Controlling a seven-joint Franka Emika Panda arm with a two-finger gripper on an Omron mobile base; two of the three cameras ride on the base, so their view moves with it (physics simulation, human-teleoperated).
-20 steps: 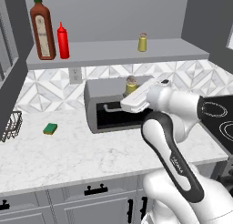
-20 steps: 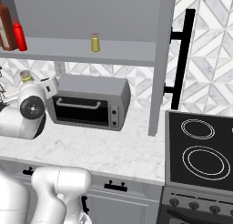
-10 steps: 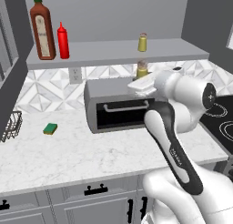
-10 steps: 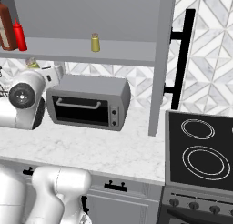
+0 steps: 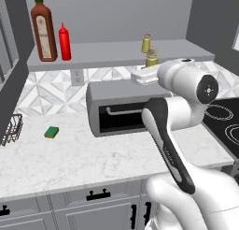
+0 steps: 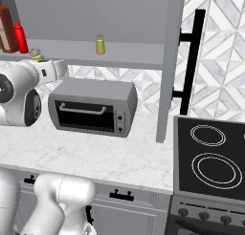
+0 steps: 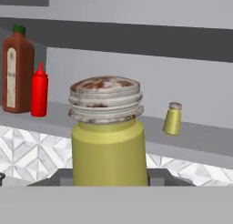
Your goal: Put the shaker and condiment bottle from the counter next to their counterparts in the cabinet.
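Hand view: shaker [image 7: 108, 141] upright, cap up, clamped in tool [image 5: 150, 68]; second shaker [image 7: 173, 119] upright on cabinet shelf [image 7: 205, 141].

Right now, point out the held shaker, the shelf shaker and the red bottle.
held shaker [image 7: 108, 155]: hand view, on its yellow body.
shelf shaker [image 6: 100, 46]: right base view, on its body.
red bottle [image 5: 65, 43]: left base view, on its body.
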